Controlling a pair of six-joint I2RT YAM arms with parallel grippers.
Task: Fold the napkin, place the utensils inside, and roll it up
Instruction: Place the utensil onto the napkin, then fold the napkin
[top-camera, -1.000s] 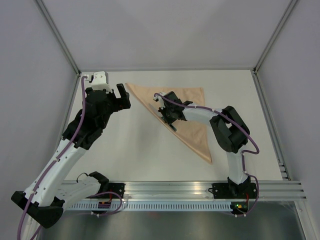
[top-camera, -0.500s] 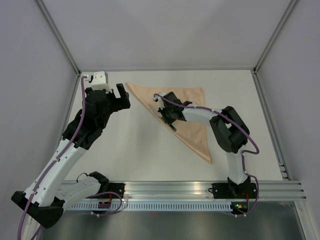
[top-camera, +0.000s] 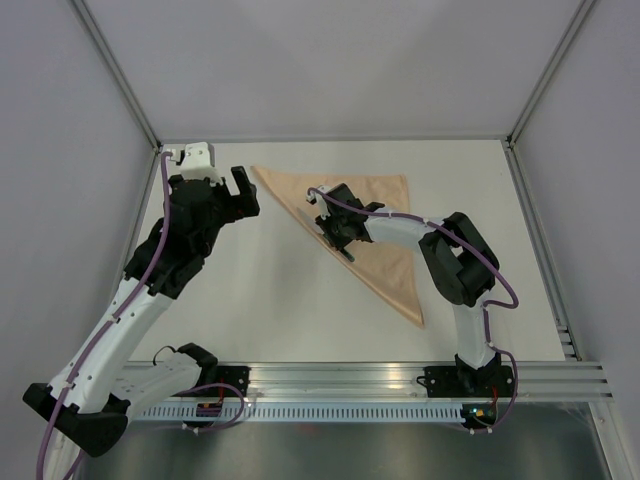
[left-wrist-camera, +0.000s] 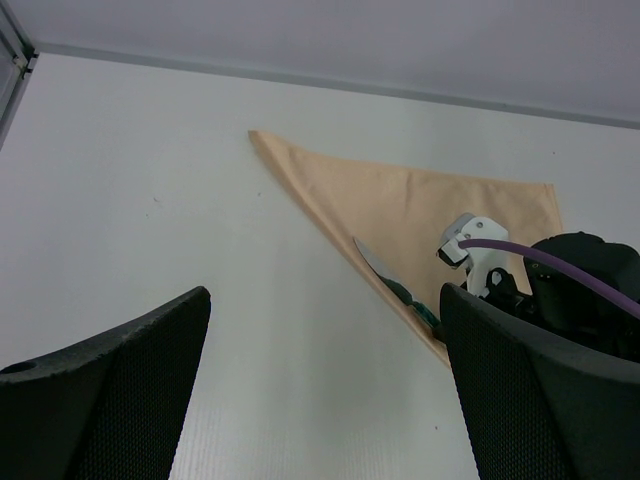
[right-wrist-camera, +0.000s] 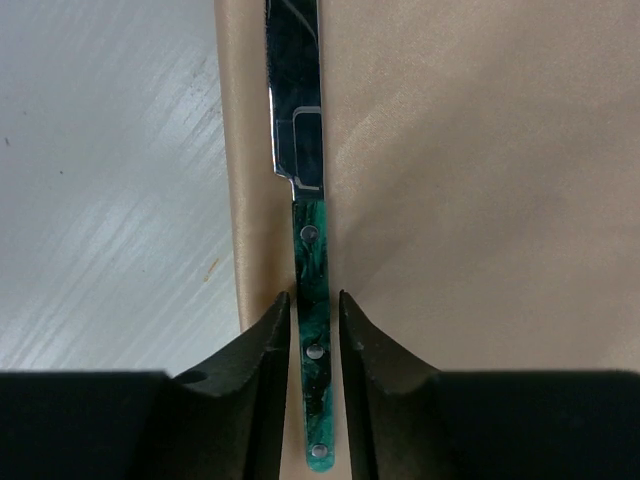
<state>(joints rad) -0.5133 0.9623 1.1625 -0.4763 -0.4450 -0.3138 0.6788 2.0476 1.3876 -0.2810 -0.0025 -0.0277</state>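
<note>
My right hand sits slightly apart astride the knife, which lies along the folded napkin's long edge near the worktop's middle. I'd lift straight up so nothing drags. I hold my left hand wide apart.

I see the napkin lying flat on the bench, toward the far side and right of centre. The knife lies on it, along its slanting left edge, blade toward the far left. The right fingers stand one on each side of the knife's handle. The left fingers hang over the bench, left of the napkin and apart from it.
</note>
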